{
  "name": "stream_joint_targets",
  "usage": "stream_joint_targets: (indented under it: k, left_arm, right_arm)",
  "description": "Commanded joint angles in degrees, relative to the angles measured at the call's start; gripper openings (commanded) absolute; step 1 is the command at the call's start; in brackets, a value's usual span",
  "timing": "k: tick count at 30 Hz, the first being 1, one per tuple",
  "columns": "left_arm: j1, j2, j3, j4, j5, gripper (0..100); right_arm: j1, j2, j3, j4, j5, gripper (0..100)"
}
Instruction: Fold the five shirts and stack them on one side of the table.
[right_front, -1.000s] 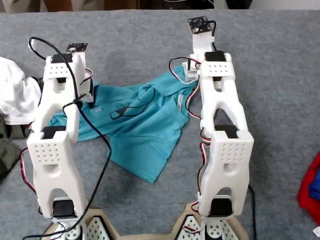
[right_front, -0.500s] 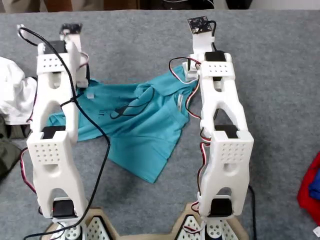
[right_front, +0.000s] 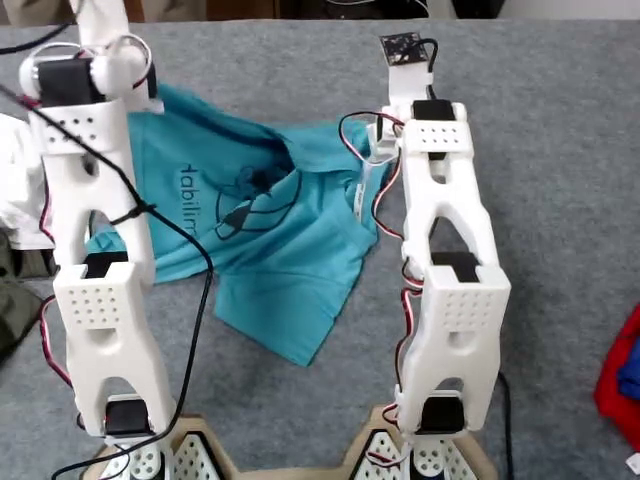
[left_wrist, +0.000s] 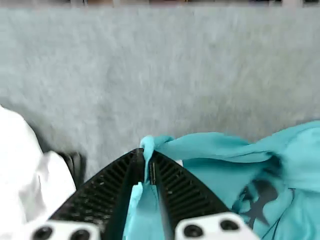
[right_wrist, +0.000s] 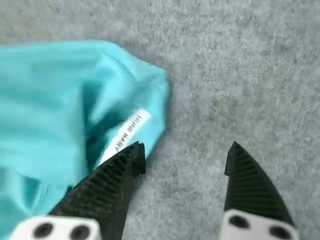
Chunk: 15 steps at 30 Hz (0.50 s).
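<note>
While the left gripper (left_wrist: 145, 156) is pinched tight on an edge of the teal shirt (right_front: 270, 230), holding that side up near the table's (right_front: 540, 150) far edge, the rest lies rumpled mid-table. Right gripper (right_wrist: 186, 150) gapes wide (one finger right at the tag (right_wrist: 125, 135)). A white shirt (right_front: 20, 190) sits at the left edge.

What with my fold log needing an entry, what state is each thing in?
Teal cotton T-shirt: unfolded, rumpled, one edge lifted.
Left claw: shut on the T-shirt's edge.
Right claw: open, beside the T-shirt's neck label.
White cloth garment: crumpled heap, unfolded.
Red and blue cloth pile: bunched, unfolded.
</note>
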Motion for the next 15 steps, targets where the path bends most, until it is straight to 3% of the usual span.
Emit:
stream_joint_targets:
  k: [1, 7, 11, 15]
  left_arm:
    - [-0.3, -0.7, -9.9, 2.6, 0.3, 2]
    - [-2.0, -6.5, -11.2, 3.2, 4.3, 2]
    - [-2.5, -12.2, -3.7, 3.2, 5.1, 2]
    - [-2.5, -16.0, 4.8, 3.1, 5.1, 2]
  right_arm:
    - [1.5, -5.5, -0.2, 0.4, -0.5, 27.1]
    - [1.4, -10.7, -0.7, 10.0, -0.5, 27.1]
    - [-6.2, -16.7, -0.7, 17.8, -0.6, 27.1]
    - [-12.9, -16.1, -0.2, 12.0, -0.3, 27.1]
